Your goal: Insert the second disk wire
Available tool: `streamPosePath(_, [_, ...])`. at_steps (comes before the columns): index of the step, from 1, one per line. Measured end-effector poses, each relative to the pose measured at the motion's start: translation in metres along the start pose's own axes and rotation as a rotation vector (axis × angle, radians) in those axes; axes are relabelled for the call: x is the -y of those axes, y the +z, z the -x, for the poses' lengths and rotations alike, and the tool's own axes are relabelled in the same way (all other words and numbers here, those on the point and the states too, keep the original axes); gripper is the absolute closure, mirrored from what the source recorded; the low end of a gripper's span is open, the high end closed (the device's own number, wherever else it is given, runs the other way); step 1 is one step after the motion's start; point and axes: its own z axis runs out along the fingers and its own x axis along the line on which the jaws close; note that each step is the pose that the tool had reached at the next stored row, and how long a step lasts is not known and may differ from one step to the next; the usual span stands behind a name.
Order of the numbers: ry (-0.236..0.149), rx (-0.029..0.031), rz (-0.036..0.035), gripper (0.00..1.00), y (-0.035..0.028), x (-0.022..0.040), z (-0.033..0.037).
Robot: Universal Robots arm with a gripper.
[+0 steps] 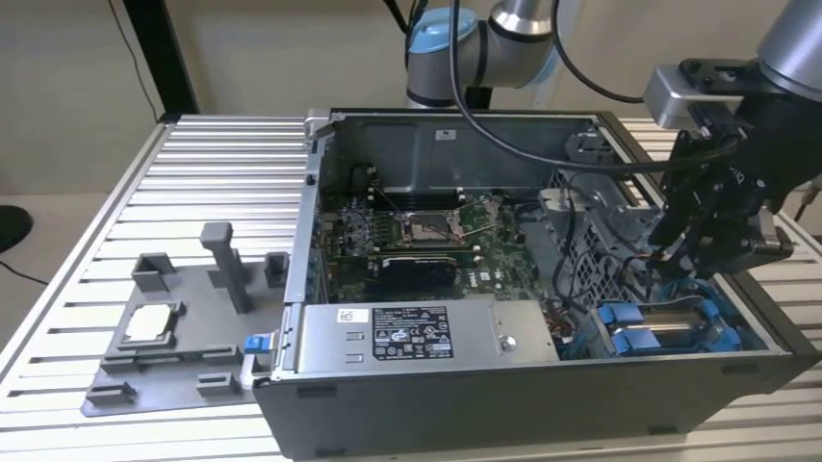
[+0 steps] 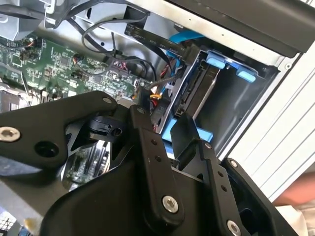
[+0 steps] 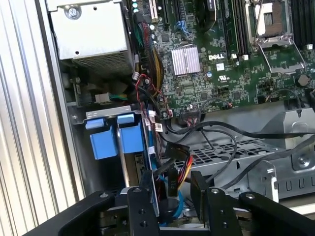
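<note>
the disk wire point(image 3: 183, 172), yellow, orange and black strands ending in a dark plug point(image 3: 173, 184), lies between the fingers point(image 3: 199, 196) of the hand point(image 3: 173, 191) in the first wrist view, just beside the edge of the blue-tabbed drive point(image 3: 129, 140). the fingers stand apart on either side of the plug, with a gap showing, so it looks unclamped. in the exterior view the hand point(image 1: 694, 252) is above the drive bay of the case point(image 1: 514, 404), at the exterior view's right.

likely trouble: a plug slightly tilted to its socket would jam or bend under a push. a close on the strands instead of the plug would pinch them. the black cables point(image 3: 221, 129) looping nearby could snag a finger and drag the wire off line.
</note>
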Motion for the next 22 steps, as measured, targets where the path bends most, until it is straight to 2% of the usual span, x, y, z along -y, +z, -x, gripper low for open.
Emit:
streamPosePath(9, [0.000, 0.0000, 0.0000, 0.00, 0.0053, 0.0000, -0.0004])
streamPosePath(22, [0.000, 0.0005, 0.0008, 0.00, 0.0031, 0.0000, -0.0002])
